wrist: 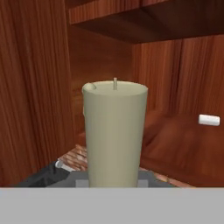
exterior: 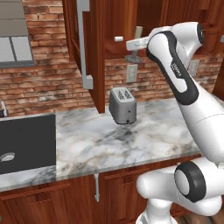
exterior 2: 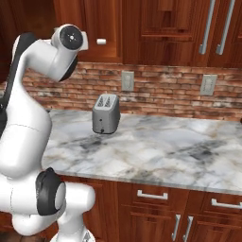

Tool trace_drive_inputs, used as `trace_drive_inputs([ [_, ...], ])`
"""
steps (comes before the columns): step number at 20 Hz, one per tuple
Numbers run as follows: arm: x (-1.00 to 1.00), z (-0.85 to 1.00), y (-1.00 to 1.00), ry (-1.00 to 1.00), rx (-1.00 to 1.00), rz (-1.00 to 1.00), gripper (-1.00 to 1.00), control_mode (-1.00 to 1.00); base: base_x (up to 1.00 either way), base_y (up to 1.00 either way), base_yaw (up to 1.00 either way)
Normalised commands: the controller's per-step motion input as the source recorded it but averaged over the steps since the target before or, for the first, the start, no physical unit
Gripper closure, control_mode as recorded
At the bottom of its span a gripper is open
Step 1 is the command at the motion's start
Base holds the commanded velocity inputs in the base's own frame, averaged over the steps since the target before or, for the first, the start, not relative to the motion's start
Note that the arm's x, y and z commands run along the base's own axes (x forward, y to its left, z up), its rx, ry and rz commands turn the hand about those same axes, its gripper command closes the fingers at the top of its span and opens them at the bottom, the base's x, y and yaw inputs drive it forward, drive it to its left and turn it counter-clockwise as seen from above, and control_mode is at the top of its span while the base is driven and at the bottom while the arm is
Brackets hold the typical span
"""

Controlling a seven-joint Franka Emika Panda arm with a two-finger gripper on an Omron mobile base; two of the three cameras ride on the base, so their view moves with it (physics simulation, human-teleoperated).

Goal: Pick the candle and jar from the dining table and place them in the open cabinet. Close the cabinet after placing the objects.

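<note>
My gripper [exterior: 134, 46] is shut on the candle [exterior: 138, 32], holding it upright at the mouth of the open cabinet [exterior: 117, 22], level with its lowest board. The dark flared foot [exterior: 132, 58] of the candle hangs just below the hand. In the hand view the pale cream candle [wrist: 115, 131] with its short wick stands right in front of the camera. Behind it are the cabinet's wooden floor [wrist: 183, 144] and inner shelf [wrist: 144, 17]. The cabinet door [exterior: 95, 52] with its long silver handle [exterior: 83, 39] stands swung out to the left. The jar and the dining table are out of view.
A silver toaster [exterior: 122, 106] stands on the marble worktop [exterior: 109, 140] under the cabinet, also seen as the toaster [exterior 2: 105, 113] from the right. A black sink [exterior: 26, 144] lies at the left. A small white peg [wrist: 208, 119] sits inside the cabinet. Brick wall with outlets behind.
</note>
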Motion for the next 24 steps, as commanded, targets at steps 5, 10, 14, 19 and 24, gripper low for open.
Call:
trace_drive_inputs([
  [5, 0.39, -0.01, 0.20, -0.05, -0.07, -0.05, 1.00, -1.00, 0.00, 0.00, 0.00],
  [10, 0.77, -0.02, 0.33, 0.00, -0.12, -0.09, 1.00, -1.00, 0.00, 0.00, 0.00],
  [14, 0.59, 0.10, 0.05, 0.04, -0.09, -0.09, 1.00, -1.00, 0.00, 0.00, 0.00],
  [19, 0.56, 0.14, 0.00, 0.06, -0.02, -0.07, 1.00, -1.00, 0.00, 0.00, 0.00],
  [24, 0.60, -0.02, 0.00, 0.04, 0.00, -0.05, 1.00, -1.00, 0.00, 0.00, 0.00],
])
